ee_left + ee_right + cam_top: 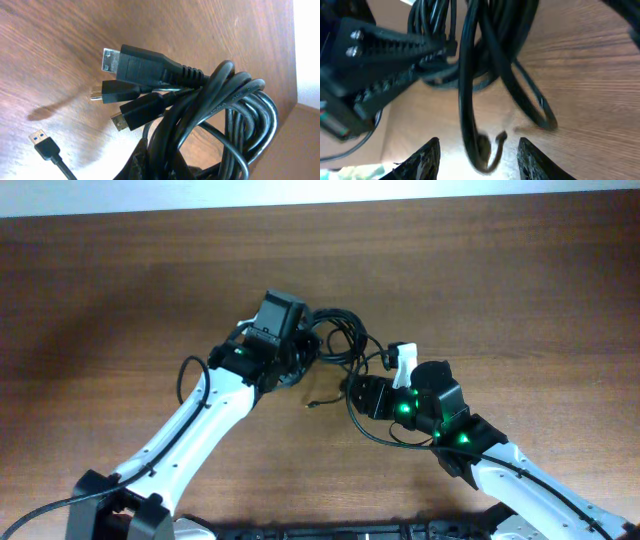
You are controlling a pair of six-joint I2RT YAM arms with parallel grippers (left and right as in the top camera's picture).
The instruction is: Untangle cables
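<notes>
Jaws on the left gripper (297,362) are clenched on the cables (220,115), pinching the coiled bundle so that, judging by the shadow under it in the left wrist view, it hangs a little above the surface (520,280). Jaws on the right gripper (479,144) stand released and well apart, just beside the left gripper, with one hanging loop (467,100) of cord dropping between its fingers (427,160); neither of them clearly touches it. Out of the left gripper's hold, several turns of thin black cord wind round one another, and three plug ends (135,90) stick out of the coil close together. A separate USB plug (44,144) with a blue tongue sits near the left gripper's load, low by the wood; whether it rests there I cannot tell. These cords look light and limp, yet springy enough to keep their coil, and the smooth sheath will likely slip under a loose pinch. Only the plugs are rigid. The best hold is probably a single outer strand, or the ribbed collar just behind one plug, never across several turns at once. Drawing one cord away from the left gripper slowly should loosen it, whereas a hard tug may cinch the crossings tighter or strain a plug.
</notes>
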